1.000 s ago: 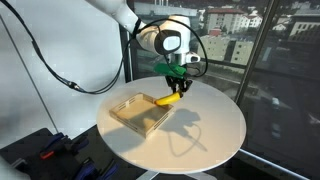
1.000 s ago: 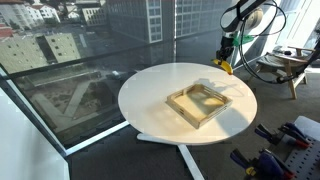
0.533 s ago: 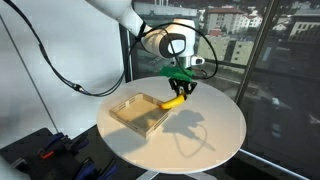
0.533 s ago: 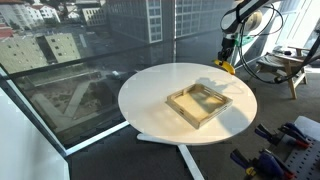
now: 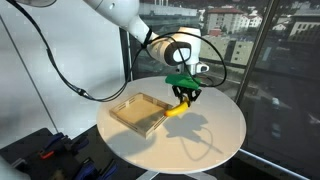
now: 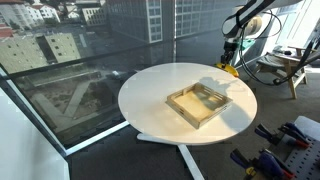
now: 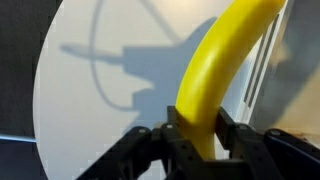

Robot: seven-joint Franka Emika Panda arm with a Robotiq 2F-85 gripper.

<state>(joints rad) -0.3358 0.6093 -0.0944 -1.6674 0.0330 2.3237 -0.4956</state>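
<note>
Near the round white tabletop's [image 5: 215,140] edge, your jaws are gripping a curved yellow banana [image 5: 177,109] near a shallow wooden tray [image 5: 128,123].

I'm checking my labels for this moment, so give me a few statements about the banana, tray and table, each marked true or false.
1. The jaws are shut on the curved yellow banana. True.
2. The banana lies inside the shallow square wooden tray. False: it is held up in the air, apart from the tray.
3. The tray rests on the round white table. True.
4. The tray is piled with fruit. False: nothing shows inside it in either exterior view.
5. The banana and arm cast a shadow on the tabletop. True.
</note>
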